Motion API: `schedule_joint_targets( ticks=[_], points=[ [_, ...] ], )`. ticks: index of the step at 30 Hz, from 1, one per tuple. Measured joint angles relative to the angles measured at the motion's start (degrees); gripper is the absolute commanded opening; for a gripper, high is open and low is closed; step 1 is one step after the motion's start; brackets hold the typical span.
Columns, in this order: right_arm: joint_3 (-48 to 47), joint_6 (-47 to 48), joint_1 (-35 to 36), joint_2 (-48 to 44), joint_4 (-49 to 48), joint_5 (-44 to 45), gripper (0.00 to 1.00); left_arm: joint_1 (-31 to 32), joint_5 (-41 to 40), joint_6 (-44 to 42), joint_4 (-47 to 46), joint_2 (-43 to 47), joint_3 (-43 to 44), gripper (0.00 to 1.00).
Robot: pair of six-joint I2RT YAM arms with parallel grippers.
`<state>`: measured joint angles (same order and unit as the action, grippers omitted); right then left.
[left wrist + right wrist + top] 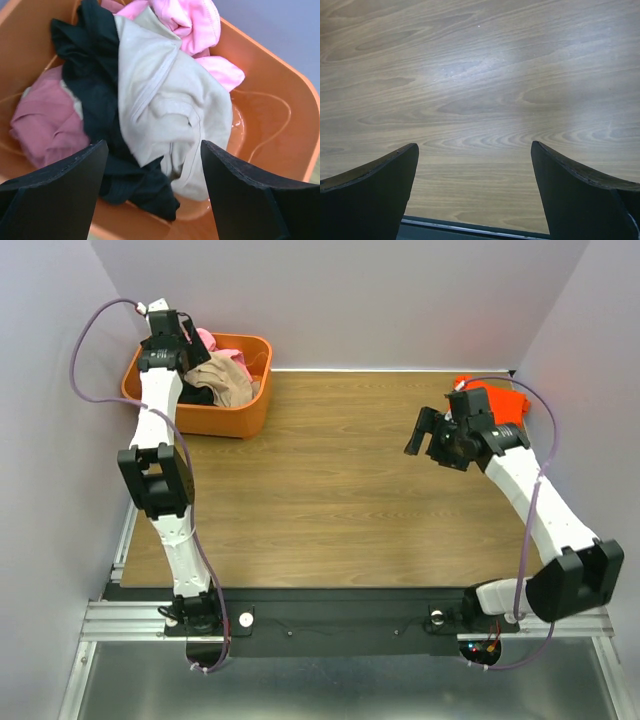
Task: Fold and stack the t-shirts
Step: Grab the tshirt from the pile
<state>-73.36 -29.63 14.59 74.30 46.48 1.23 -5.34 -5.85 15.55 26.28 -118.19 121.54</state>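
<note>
- A wood-grain bench (340,490) stands in a booth of plain, pale lilac walls (400,290). An orange basket (235,415) sits at the bench's far left corner.
- The left gripper (152,150) hangs over the basket with its fingers spread and nothing between them. Just below lies the tan t-shirt (170,110), heaped on a black t-shirt (95,95), with a pink t-shirt (195,20) behind.
- The step looks like pulling one shirt out. It is best to come down on the tan one's raised fold and pinch it clear of the black cloth, so only one lifts.
- The right gripper (474,145) hovers spread over the wood, holding nothing. An orange-red t-shirt (495,395) lies behind it, far right.
- The smooth, level bench between the arms suits spreading and folding.
</note>
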Motion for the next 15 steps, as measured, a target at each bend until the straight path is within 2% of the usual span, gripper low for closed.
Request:
schedule_joint_targets(
  ticks=[5, 10, 15],
  points=[
    [-1.8, 0.0, 0.0, 6.6, -1.1, -1.3, 1.00, 0.0, 0.4, 1.4, -2.8, -7.5, 5.6, 0.81],
    [-3.2, 0.0, 0.0, 9.2, -2.9, -3.1, 1.00, 0.0, -0.2, 2.9, -4.9, -11.1, 6.4, 0.81],
    [-3.2, -0.6, 0.0, 11.1, -4.9, -5.2, 1.00, 0.0, -1.0, 4.0, -6.1, -13.4, 6.8, 0.76]
  ],
)
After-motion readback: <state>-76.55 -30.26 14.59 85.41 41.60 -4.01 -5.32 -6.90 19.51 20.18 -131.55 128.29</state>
